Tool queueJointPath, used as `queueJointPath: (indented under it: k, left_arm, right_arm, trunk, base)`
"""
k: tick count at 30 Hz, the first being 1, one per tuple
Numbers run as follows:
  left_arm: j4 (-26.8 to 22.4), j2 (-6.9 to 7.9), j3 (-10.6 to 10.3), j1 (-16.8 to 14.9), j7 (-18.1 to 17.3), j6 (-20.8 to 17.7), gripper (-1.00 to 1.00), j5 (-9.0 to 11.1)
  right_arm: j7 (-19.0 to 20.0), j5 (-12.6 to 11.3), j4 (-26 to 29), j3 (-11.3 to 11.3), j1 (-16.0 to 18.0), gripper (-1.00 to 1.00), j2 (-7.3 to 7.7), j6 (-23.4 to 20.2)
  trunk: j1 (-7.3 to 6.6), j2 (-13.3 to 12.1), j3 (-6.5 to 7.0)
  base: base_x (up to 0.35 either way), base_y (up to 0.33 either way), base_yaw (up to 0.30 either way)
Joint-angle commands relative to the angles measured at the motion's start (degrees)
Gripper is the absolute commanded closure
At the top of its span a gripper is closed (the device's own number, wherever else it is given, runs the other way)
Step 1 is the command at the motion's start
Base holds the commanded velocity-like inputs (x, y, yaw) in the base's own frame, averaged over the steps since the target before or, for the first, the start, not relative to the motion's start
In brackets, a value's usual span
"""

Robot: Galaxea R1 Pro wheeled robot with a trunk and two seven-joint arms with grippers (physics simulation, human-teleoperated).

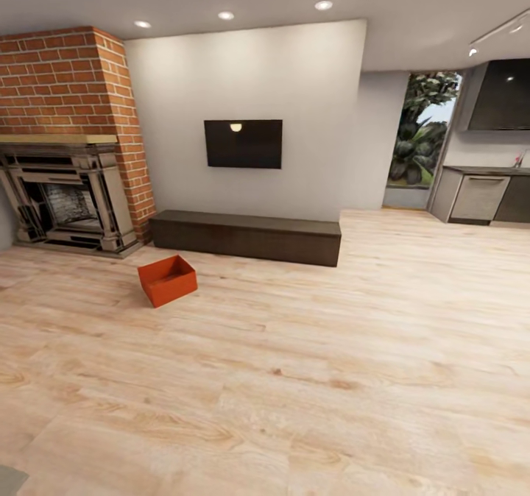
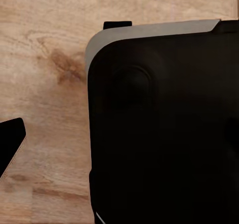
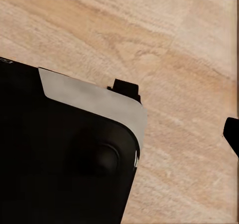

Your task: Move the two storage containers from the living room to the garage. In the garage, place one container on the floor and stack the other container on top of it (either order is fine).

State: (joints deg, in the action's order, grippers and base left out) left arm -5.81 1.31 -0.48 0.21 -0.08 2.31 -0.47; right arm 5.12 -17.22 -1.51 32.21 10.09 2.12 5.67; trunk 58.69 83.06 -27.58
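Note:
One red-orange storage container [image 1: 168, 280] sits open-topped on the light wood-plank floor of the living room, left of centre and a few metres ahead, between the brick fireplace [image 1: 70, 143] and the dark low bench [image 1: 246, 236]. It stands turned at an angle and looks empty. The garage is out of view. In the left wrist view, my left gripper [image 2: 119, 134] hangs over the planks beside my dark base, one fingertip [image 2: 11, 143] at the picture's edge. My right gripper [image 3: 119, 134] hangs likewise, with one fingertip [image 3: 232, 133] showing. Both hold nothing.
A wall-mounted TV [image 1: 243, 143] hangs above the bench. A kitchen counter with cabinets [image 1: 482, 194] stands at the far right beside a tall window [image 1: 422, 135]. Open wood floor [image 1: 309, 378] stretches between me and the container.

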Motion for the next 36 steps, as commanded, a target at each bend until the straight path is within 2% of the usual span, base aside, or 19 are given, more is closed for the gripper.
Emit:
queueJointPath:
  k: [1,10,23,36]
  left_arm:
    - [-0.08,0.01,-0.05,0.03,-0.01,0.08,-1.00,-0.05]
    - [-0.05,0.01,-0.04,0.00,-0.01,0.09,-1.00,0.00]
    - [-0.06,0.01,-0.03,0.03,-0.01,0.06,-1.00,0.03]
    - [-0.05,0.03,-0.02,0.03,-0.01,0.06,-1.00,0.03]
  right_arm:
    - [0.33,-0.61,-0.16,0.40,0.06,-1.00,-0.01,0.31]
    - [0.33,-0.45,-0.16,0.41,0.06,-1.00,-0.01,0.31]
    - [0.33,-0.52,-0.16,0.40,0.07,-1.00,-0.01,0.32]
    - [0.33,-0.53,-0.16,0.40,0.06,-1.00,-0.01,0.31]
  trunk:
    - [0.03,0.02,-0.05]
    - [0.03,0.02,-0.05]
    - [0.03,0.02,-0.05]
    - [0.03,0.02,-0.05]
  base:
    - [0.323,0.000,0.000]
    - [0.322,0.000,0.011]
    - [0.322,0.000,0.217]
    - [0.322,0.000,0.016]
